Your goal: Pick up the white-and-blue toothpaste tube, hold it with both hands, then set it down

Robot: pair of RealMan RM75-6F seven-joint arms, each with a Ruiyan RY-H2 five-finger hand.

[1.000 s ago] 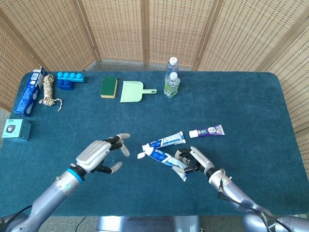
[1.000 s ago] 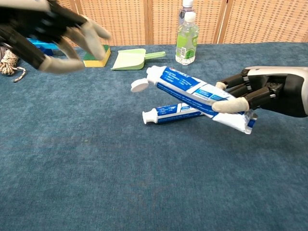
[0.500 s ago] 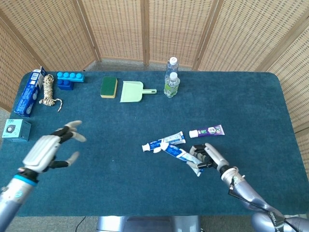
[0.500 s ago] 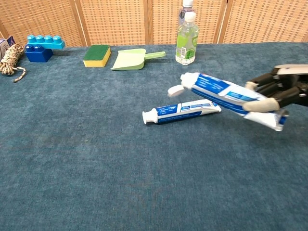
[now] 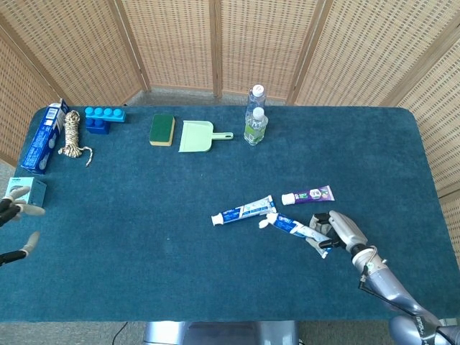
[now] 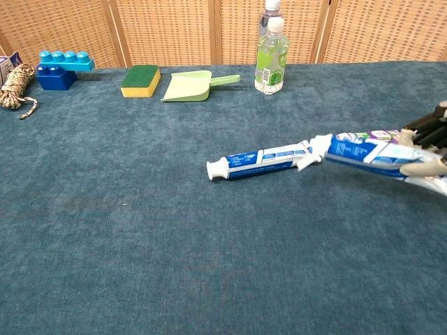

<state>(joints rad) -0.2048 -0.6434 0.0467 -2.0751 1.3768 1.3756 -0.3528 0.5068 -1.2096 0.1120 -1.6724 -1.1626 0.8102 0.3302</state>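
Woven cane screens are seen behind a wide surface (image 5: 144,273) covered in dark teal cloth. Along the upper part of the frame a blue box (image 5: 43,136), a coil of rope (image 5: 70,134), a blue block (image 5: 105,118), a green-and-yellow sponge (image 5: 162,129), a pale green dustpan (image 5: 195,136) and two bottles (image 5: 255,119) are laid out; a purple tube (image 5: 307,195) lies right of centre. Since a second ago the left hand (image 5: 13,223) has been drawn away from the middle to the far left edge, where it is shown empty with its fingers spread. The right hand (image 5: 341,228) has been carried toward the lower right and lowered, and the white-and-blue toothpaste tube (image 5: 296,228) is gripped by its tail end there, its cap pointing left and close beside a second white-and-blue tube (image 5: 243,210) lying flat at centre. In the chest view the held tube (image 6: 367,151) appears low over the cloth; whether it touches cannot be told. The two-handed hold is judged finished, and only the release onto the cloth seems to be left.
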